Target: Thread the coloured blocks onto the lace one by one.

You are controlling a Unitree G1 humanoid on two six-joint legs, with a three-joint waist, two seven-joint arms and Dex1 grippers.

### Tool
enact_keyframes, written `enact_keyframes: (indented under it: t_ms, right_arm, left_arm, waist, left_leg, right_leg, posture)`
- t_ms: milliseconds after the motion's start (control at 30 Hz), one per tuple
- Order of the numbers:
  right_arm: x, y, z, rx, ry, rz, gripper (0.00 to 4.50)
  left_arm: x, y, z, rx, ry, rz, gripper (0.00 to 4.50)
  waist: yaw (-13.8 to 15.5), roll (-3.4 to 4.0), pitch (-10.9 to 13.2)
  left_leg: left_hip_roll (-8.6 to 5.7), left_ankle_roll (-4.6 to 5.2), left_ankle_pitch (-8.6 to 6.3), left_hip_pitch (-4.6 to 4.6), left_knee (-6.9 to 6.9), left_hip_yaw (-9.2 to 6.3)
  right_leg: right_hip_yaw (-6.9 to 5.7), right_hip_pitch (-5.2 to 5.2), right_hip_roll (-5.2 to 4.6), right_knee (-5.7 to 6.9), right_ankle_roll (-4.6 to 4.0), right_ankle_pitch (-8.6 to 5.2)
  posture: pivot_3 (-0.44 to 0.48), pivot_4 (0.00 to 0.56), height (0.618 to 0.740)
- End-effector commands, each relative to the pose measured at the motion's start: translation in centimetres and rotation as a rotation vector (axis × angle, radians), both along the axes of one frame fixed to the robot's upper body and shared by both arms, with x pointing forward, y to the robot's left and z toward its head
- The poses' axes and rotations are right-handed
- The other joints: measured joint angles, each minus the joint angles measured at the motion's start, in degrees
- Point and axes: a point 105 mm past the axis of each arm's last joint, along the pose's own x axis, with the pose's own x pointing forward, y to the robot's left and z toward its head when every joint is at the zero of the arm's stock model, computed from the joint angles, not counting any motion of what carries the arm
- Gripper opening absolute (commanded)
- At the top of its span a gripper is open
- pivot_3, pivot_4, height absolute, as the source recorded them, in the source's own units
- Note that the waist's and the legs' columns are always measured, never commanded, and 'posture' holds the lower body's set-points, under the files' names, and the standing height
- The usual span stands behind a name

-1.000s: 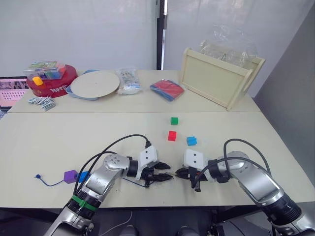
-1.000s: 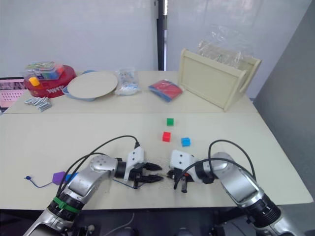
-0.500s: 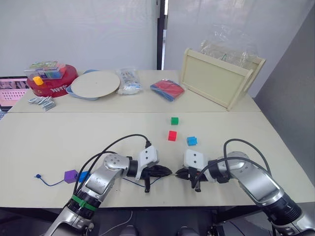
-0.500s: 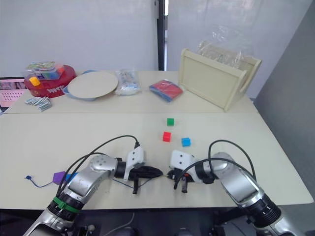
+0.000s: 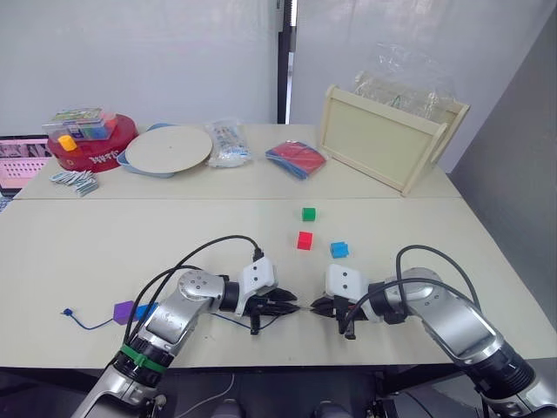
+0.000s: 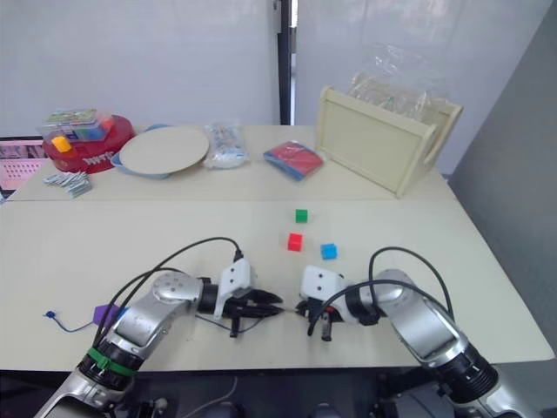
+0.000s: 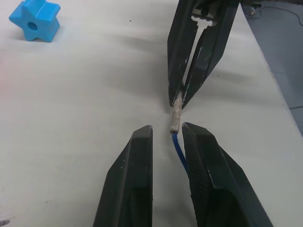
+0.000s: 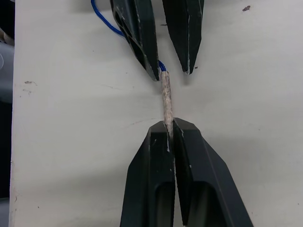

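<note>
Left eye view gives us the layout, and we take the thin dark blue lace [image 5: 91,324] as our landmark. Its knotted end lies at our far left on the pale tabletop [image 5: 104,244], with a purple block [image 5: 124,311] and a blue block [image 5: 145,310] already sitting on the cord beside that end. From there the cord runs rightward to the black-fingered left gripper [image 7: 166,142], whose fingers stand apart on either side of the blue cord, just behind the pale stiff tip [image 7: 176,115], without pinching it.

Beyond the tip, nose to nose with the left one, the black-fingered right gripper [image 8: 170,127] has its fingers pressed together on the far end of that tip. So the tip's long axis runs straight between the two grippers, roughly left to right across the table, and the right one alone holds it.

Further back from the lace lie the loose red cube [image 5: 304,240], green cube [image 5: 308,213] and blue star-shaped block [image 5: 338,250], the star nearest the right gripper. We judge the right arm better placed to carry the tip to a block.
</note>
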Motion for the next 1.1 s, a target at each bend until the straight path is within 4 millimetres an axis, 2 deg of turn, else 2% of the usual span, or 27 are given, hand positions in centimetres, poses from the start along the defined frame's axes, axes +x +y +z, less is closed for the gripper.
enact_keyframes:
  t_ms: [33,300,400,833,967,1100]
  right_arm:
    - [-0.1,0.2,0.8,0.004,-0.035,0.017,0.0]
    - [-0.2,0.1,0.8,0.003,-0.036,0.01,0.0]
    - [-0.2,0.1,0.8,0.004,-0.035,0.009,0.0]
    - [-0.2,0.2,1.0,0.021,-0.032,-0.005,0.0]
    - [-0.2,0.1,1.9,0.078,-0.041,-0.037,1.33]
    - [0.1,-0.8,3.3,0.171,-0.056,-0.135,2.67]
  left_arm:
    - [0.0,-0.6,0.5,0.014,-0.046,-0.023,0.88]
    - [0.0,-1.2,0.9,-0.023,-0.04,-0.037,0.88]
    - [0.0,-1.4,1.1,-0.039,-0.037,-0.043,0.05]
    - [0.2,-1.1,1.3,-0.049,-0.033,-0.032,0.02]
    - [0.5,0.0,1.5,-0.036,-0.037,-0.008,0.0]
    - [0.4,1.3,1.6,-0.029,-0.029,0.005,0.0]
  waist:
    - [0.01,0.0,0.0]
    - [-0.01,0.0,0.0]
    - [0.0,0.0,0.0]
    - [-0.02,0.0,0.0]
    - [-0.01,0.0,0.0]
    - [-0.01,0.0,0.0]
  left_leg:
    - [0.0,0.0,0.0,0.0,0.0,0.0]
    - [0.0,0.0,0.0,0.0,0.0,0.0]
    - [0.0,0.0,0.0,0.0,0.0,0.0]
    - [0.0,0.0,0.0,0.0,0.0,0.0]
    - [0.0,0.0,0.0,0.0,0.0,-0.01]
    - [0.0,0.0,0.0,0.0,0.0,-0.01]
  right_leg:
    - [0.0,0.0,0.0,0.0,0.0,0.0]
    - [0.0,0.0,0.0,0.0,0.0,0.0]
    - [0.0,0.0,0.0,0.0,0.0,0.0]
    - [0.0,0.0,0.0,0.0,0.0,0.0]
    - [0.0,0.0,0.0,0.0,0.0,0.0]
    - [0.0,0.0,0.0,0.0,0.0,0.0]
  posture:
    - [0.0,0.15,0.74]
    - [0.0,0.15,0.74]
    - [0.0,0.15,0.74]
    - [0.0,0.15,0.74]
    - [0.0,0.15,0.74]
    - [0.0,0.15,0.74]
